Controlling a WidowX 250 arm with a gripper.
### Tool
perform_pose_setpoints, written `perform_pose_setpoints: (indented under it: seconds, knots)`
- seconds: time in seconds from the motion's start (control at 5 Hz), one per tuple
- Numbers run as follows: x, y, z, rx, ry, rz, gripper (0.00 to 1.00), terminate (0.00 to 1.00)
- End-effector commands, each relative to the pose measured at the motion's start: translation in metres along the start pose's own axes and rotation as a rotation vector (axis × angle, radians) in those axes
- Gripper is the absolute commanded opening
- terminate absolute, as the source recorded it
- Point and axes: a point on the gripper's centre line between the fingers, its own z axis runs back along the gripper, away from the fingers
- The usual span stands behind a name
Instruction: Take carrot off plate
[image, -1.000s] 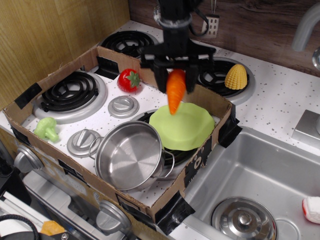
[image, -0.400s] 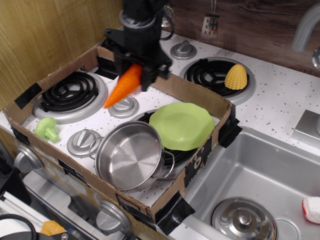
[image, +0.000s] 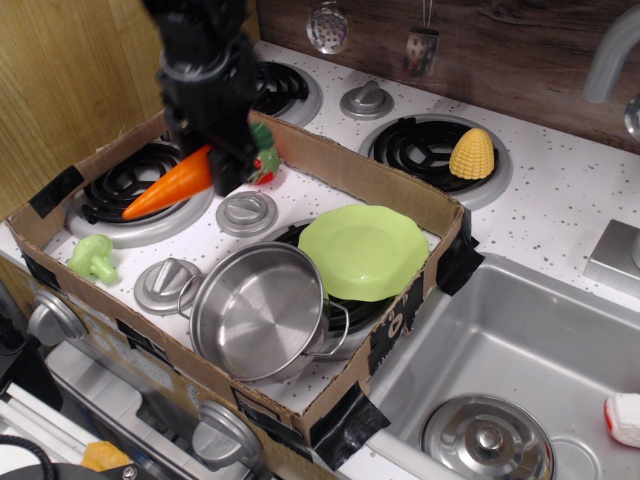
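Note:
The orange carrot (image: 168, 187) hangs tilted in my black gripper (image: 218, 160), which is shut on its thick end. The tip points down-left over the front-left burner (image: 140, 185). The lime-green plate (image: 364, 251) lies bare on the right side of the cardboard tray, well to the right of the gripper. The carrot's green top shows to the right of the gripper.
A steel pot (image: 260, 310) sits in front of the plate. A red tomato (image: 265, 160) is partly behind the gripper. Broccoli (image: 93, 257) lies front left. Corn (image: 472, 152) rests on the back right burner. The cardboard tray wall (image: 400, 195) surrounds the stove; the sink (image: 520, 360) is right.
The gripper carried the carrot from above the plate leftward across the tray to over the front-left burner, and the carrot tilted from hanging down to pointing left.

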Motion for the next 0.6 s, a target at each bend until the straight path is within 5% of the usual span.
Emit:
perform_pose_setpoints:
  seconds: [0.0, 0.4]
  knots:
    - [-0.008, 0.014, -0.034, -0.07, -0.035, -0.02, 0.0, 0.0]
    - [-0.02, 0.01, -0.055, -0.104, -0.023, 0.051, 0.0, 0.0]
